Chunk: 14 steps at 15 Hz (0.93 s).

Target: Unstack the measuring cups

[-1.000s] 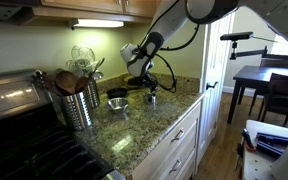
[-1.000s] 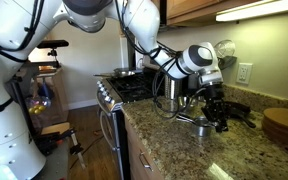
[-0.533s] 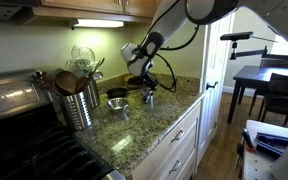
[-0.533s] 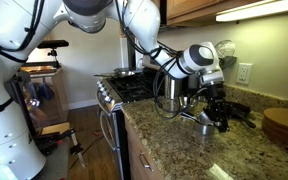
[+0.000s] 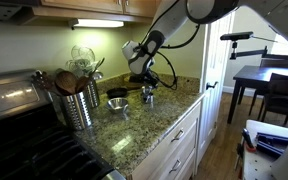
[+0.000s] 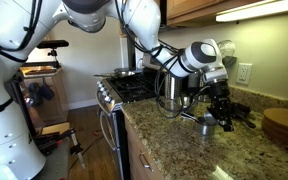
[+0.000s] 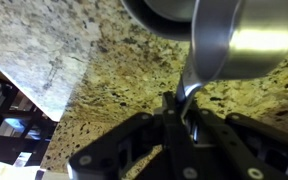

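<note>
In the wrist view my gripper (image 7: 181, 106) is shut on the thin handle (image 7: 190, 84) of a shiny silver measuring cup (image 7: 239, 35), whose bowl sits just beyond the fingertips above the speckled granite counter (image 7: 94, 60). In both exterior views the gripper (image 5: 149, 91) (image 6: 218, 114) points down at the counter, with that cup (image 5: 151, 99) (image 6: 206, 125) at its tip. A small silver mixing bowl (image 5: 118, 104) stands on the counter nearer the utensil holder. I cannot tell whether smaller cups are nested inside the held one.
A dark metal pan (image 5: 116, 93) (image 7: 159, 15) sits just behind the silver bowl. The perforated steel utensil holder (image 5: 80, 106) (image 6: 172, 90) with wooden spoons stands beside the stove (image 6: 134, 88). A round wooden board (image 6: 282, 124) lies on the counter. The counter's edge (image 5: 174, 112) runs close by.
The jaws have closed onto the cup's handle. The gripper and cup have shifted only slightly.
</note>
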Available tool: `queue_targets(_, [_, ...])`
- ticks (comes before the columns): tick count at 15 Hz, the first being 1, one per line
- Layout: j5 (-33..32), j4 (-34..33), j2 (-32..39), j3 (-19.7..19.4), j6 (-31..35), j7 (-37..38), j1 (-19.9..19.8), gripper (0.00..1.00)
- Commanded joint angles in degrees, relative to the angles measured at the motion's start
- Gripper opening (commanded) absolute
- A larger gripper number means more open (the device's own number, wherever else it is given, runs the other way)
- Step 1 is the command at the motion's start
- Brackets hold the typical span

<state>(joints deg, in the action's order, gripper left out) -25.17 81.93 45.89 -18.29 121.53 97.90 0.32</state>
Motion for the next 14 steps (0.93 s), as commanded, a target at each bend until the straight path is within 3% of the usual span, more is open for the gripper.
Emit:
queue_targets(1, [-0.27, 3.19, -3.83, -1.04, -0.87, -0.21, 0.47, 0.06])
queue_targets(14, [-2.10, 20.56, -15.23, -1.50, -4.05, -6.13, -1.04, 0.07])
